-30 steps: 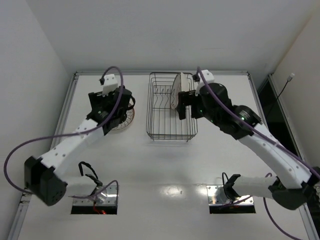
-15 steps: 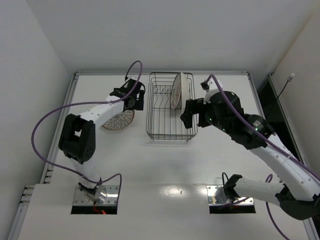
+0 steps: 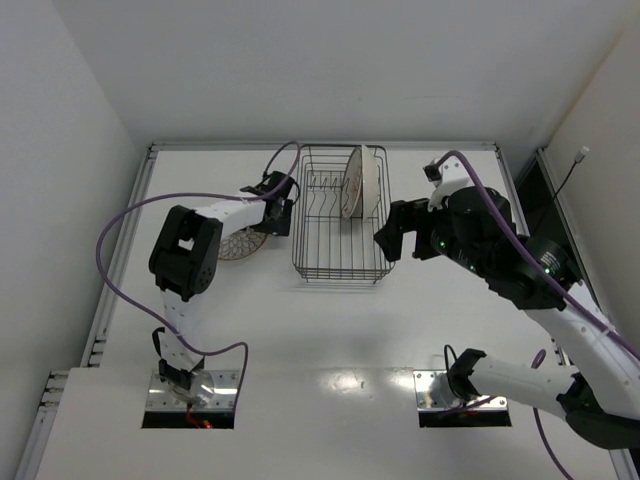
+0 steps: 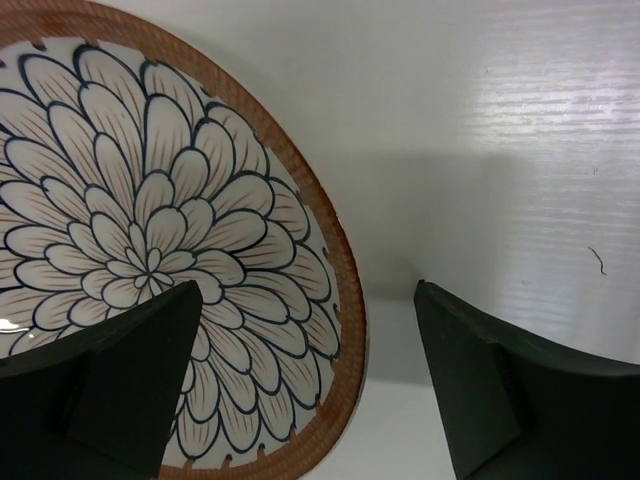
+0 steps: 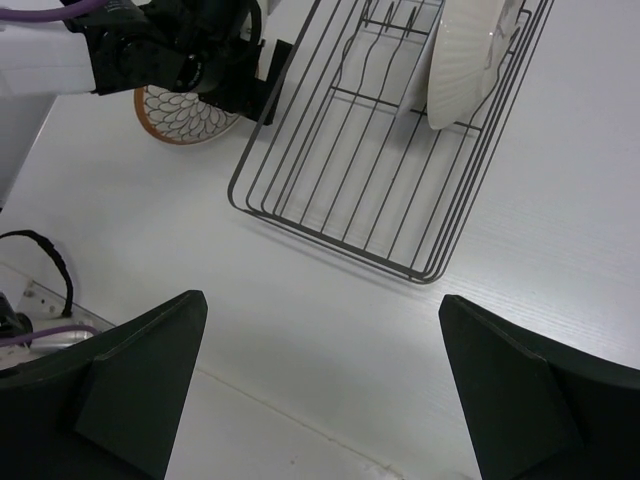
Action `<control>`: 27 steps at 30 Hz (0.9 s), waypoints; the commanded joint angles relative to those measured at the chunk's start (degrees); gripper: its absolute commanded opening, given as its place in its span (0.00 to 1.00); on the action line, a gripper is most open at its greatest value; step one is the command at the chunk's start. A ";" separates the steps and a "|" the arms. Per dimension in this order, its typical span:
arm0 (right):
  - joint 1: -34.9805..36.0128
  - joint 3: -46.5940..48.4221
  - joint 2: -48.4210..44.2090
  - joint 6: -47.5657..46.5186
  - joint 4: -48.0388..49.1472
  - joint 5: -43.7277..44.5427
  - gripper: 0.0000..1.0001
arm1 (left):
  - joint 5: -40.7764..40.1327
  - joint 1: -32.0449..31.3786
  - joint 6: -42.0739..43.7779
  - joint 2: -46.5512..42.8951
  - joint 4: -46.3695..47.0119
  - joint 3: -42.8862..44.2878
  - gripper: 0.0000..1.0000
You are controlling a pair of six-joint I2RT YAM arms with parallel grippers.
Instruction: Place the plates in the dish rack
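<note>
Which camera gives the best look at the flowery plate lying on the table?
The left wrist view: the plate fills about its left half, petals sharp. The top and right wrist views show it small, half hidden by the left arm.

Plate (image 4: pixel 120 230) glossy glazed ceramic — dish rack (image 5: pixel 350 170) thin dark wire.

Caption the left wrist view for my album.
Open black jaws frame the edge of an orange-rimmed, petal-patterned round plate on a white table.
</note>
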 commanded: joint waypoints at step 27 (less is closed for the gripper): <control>0.35 2.42 -6.07 4.03 -8.87 0.94 1.00 | -4.73 1.12 -1.59 -14.92 -3.50 5.45 0.00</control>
